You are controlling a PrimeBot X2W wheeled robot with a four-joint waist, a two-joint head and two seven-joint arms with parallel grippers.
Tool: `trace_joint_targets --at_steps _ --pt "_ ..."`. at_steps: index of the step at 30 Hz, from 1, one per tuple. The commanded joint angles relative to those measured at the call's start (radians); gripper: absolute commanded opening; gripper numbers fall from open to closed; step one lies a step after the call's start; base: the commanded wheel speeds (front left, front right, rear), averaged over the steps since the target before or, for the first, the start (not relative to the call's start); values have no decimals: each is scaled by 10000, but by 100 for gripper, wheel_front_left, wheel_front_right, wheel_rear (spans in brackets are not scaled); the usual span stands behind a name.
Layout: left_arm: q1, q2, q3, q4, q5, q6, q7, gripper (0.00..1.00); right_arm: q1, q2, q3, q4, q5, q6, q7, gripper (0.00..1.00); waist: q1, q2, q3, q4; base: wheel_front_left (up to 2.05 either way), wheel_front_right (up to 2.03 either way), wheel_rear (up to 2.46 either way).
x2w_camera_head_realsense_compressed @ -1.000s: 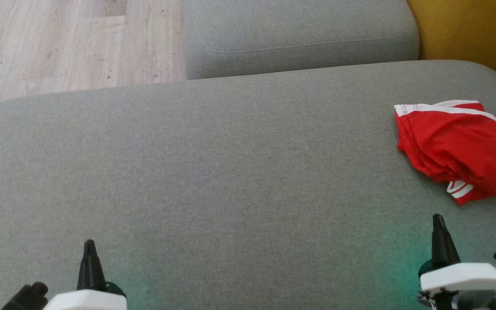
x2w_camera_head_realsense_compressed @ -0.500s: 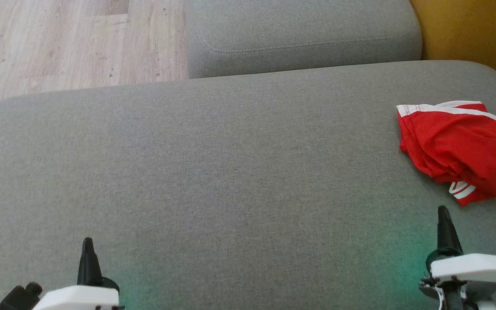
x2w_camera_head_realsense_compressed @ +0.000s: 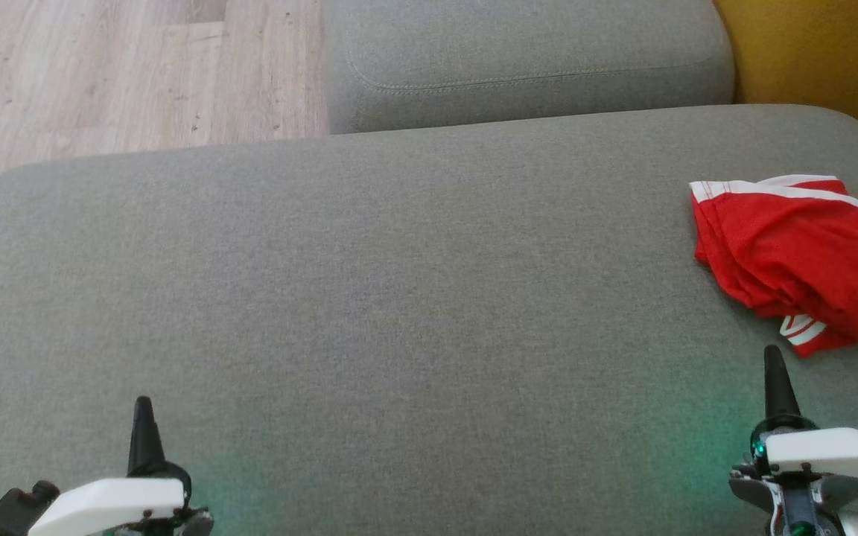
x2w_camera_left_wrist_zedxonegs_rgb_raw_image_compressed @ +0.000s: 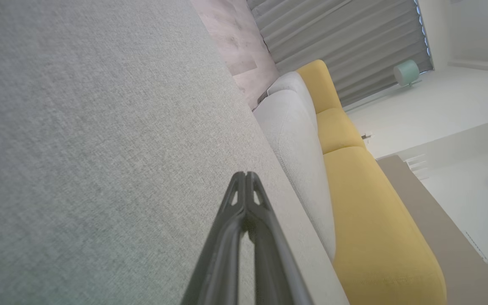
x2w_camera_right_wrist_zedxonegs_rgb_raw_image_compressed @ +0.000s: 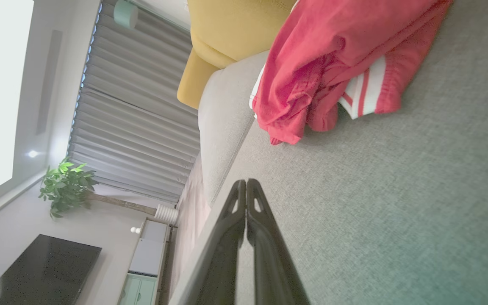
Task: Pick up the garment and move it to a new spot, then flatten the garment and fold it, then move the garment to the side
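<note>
A broad grey woven-fabric seat cushion point(x2w_camera_head_realsense_compressed: 399, 283) took up most of the head view, with a smaller grey cushion with a stitched seam point(x2w_camera_head_realsense_compressed: 526, 59) butted against its far edge. Pale wood-plank flooring point(x2w_camera_head_realsense_compressed: 101, 74) showed at the far left and a mustard-yellow upholstered sofa point(x2w_camera_head_realsense_compressed: 824, 52) at the far right. The right wrist view showed grey pleated curtains point(x2w_camera_right_wrist_zedxonegs_rgb_raw_image_compressed: 134, 118), a dark flat television screen point(x2w_camera_right_wrist_zedxonegs_rgb_raw_image_compressed: 36, 271) and a leafy green potted plant point(x2w_camera_right_wrist_zedxonegs_rgb_raw_image_compressed: 66, 186).

The red mesh garment with white stripes and dark lettering point(x2w_camera_head_realsense_compressed: 794, 253) lay crumpled on the large cushion's right end, cut off by the picture's edge.

Compared with a second earlier, the whole head view had slid slightly sideways, a shift of the camera and not of the things. Against the cushion both arms had crept forward. The right pincer point(x2w_camera_head_realsense_compressed: 771, 356) had come nearer the garment's striped near hem but was still apart from it, and the left pincer point(x2w_camera_head_realsense_compressed: 144, 408) had drifted a little outward. The garment lay as before.

Both pincers were pressed fully together, fingers touching along their length and gripping nothing — the left wrist view showed this plainly. Each hovered low over bare fabric, and only open grey cushion lay between the right tip and the garment. A faint green glow point(x2w_camera_head_realsense_compressed: 243, 491) tinted the weave beside each wrist.
</note>
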Motion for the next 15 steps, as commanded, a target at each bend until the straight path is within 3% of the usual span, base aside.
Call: trace_joint_targets --at_steps 1,15 --pt "-546 20 308 -292 -247 -79 89 0 -526 -169 103 -394 292 57 58 0 0 0 1 4 0 0 0" --pt "-842 17 510 -279 -1883 -191 501 0 -759 -170 -29 -454 2064 65 456 0 0 0 18 64 0 0 0"
